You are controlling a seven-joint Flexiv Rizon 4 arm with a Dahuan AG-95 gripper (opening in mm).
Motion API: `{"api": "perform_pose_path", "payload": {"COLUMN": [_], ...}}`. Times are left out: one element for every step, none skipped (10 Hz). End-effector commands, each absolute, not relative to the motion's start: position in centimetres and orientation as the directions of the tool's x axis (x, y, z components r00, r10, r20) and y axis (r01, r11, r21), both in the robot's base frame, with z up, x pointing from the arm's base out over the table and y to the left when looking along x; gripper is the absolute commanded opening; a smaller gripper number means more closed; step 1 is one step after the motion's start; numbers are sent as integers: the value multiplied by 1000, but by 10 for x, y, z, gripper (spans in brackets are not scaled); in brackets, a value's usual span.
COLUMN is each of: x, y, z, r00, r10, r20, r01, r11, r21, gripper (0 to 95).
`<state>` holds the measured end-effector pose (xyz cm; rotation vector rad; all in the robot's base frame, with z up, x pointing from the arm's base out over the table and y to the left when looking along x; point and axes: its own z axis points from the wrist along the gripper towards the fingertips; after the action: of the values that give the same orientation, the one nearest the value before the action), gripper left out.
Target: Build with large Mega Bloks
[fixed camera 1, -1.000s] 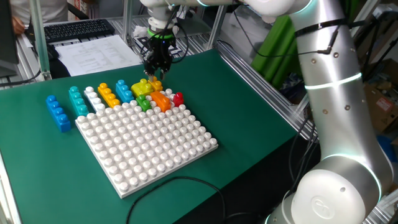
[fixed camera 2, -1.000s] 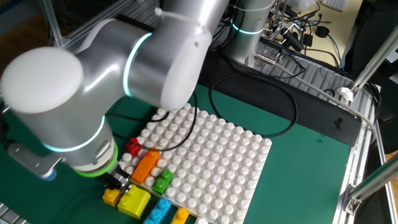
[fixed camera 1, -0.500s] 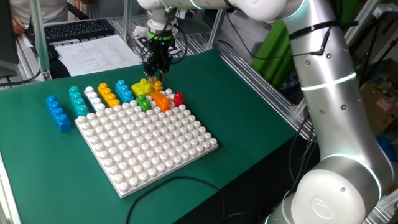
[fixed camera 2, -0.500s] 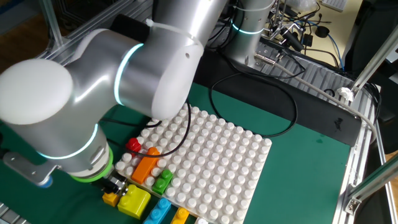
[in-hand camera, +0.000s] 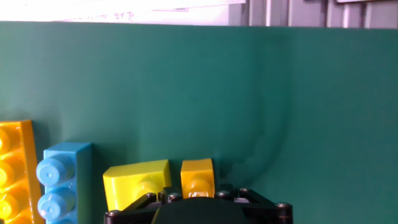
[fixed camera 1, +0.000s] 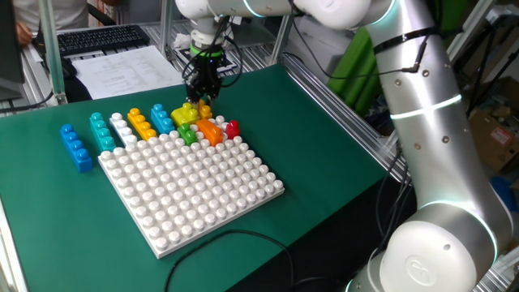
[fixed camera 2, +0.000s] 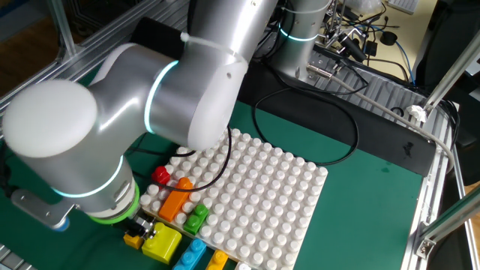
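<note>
Bare green mat [in-hand camera: 261, 93] lies open past the small yellow brick [in-hand camera: 198, 176]. On its other side the bigger yellow brick [in-hand camera: 135, 183] (just beside) and baseplate [fixed camera 1: 195, 186] crowd in.

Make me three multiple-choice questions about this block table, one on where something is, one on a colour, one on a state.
1. Where is the dark blue brick?
A. on the white baseplate
B. on the green mat, apart at the row's end
C. in the gripper

2. What colour is the brick beside the red one on the baseplate?
A. orange
B. white
C. teal

3. How does the gripper point?
A. level
B. straight down
C. upward

Answers: 1 B, it lies alone on the mat; 2 A, the orange brick sits next to the red one; 3 B, its fingers aim down over the small orange-yellow brick.
</note>
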<state>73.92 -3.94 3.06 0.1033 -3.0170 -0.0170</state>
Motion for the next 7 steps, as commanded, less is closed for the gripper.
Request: {"api": "perform_pose_path", "payload": {"x": [736,736,736,736,736,736,735], "y": [-39,-39,-39,-39,-40,-42,-44], "z": [31,30,30,30,33,40,48], "r00": [-990,-990,-990,-990,-990,-988,-987], "r10": [-75,-76,-74,-70,-65,-62,-57], "r20": [121,122,122,122,127,143,153], "r01": [-74,-75,-72,-69,-64,-61,-57], "r11": [997,997,997,998,998,998,998], "r21": [15,15,16,12,10,10,7], "gripper": [0,0,0,0,0,0,0]}}
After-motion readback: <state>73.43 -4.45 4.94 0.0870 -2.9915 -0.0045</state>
